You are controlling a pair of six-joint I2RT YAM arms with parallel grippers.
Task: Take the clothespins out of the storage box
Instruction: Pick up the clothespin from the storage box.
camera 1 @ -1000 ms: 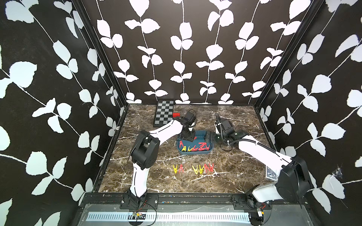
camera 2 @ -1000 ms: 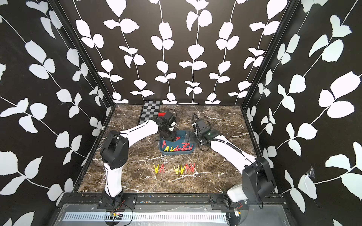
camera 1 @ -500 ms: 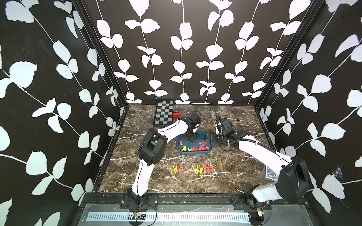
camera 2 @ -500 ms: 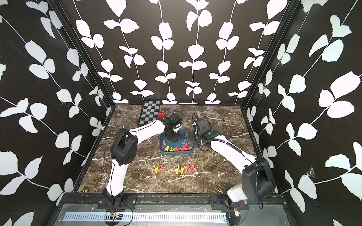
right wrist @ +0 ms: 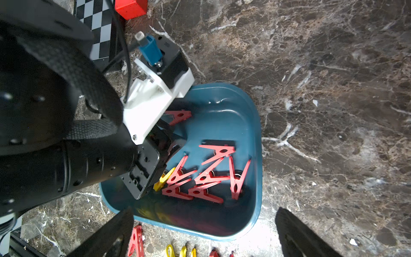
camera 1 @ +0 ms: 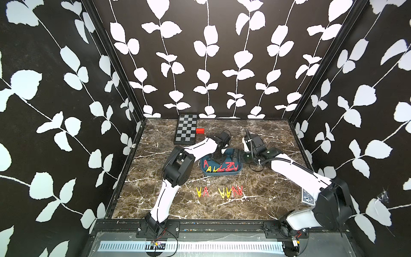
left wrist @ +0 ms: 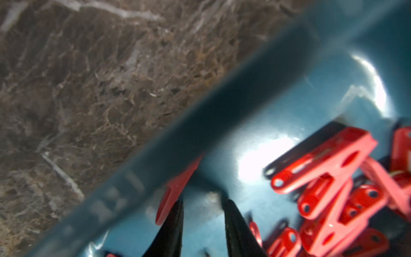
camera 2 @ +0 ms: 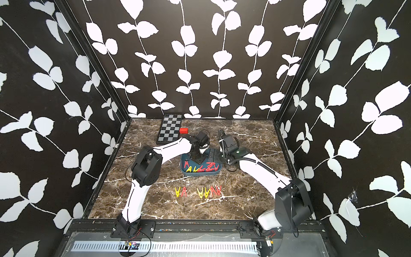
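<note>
Take the far wall as 12 o'clock. The box (camera 1: 222, 174) sits near the centre of the counter (camera 1: 266, 200). Red and yellow pins (camera 1: 220, 168) lie heaped along its 6 o'clock side, overlapping one another.

The left tool (camera 1: 219, 159) reaches down into the box's 10 o'clock part. In the left wrist view its fingers (left wrist: 171, 224) stand a little apart, with bare box floor between them and nothing gripped. A lone red pin (left wrist: 175, 189) leans on the box wall right beside the outer face of one finger. I cannot tell whether they touch.

The right tool (camera 1: 236, 155) hovers at the box's 2 o'clock corner. Its fingers (right wrist: 111, 235) are spread wide and hold nothing.

More pins form a row on the counter at 6 o'clock of the box, well apart from it. There is a yellow-and-red pair (camera 1: 202, 191) and, at its 3 o'clock, a tighter cluster (camera 1: 231, 191) of yellow and red ones.

A checkered board (camera 1: 185, 131) lies at 11 o'clock of the box by the far wall. A red block (camera 1: 200, 130) sits just at its 3 o'clock edge.
</note>
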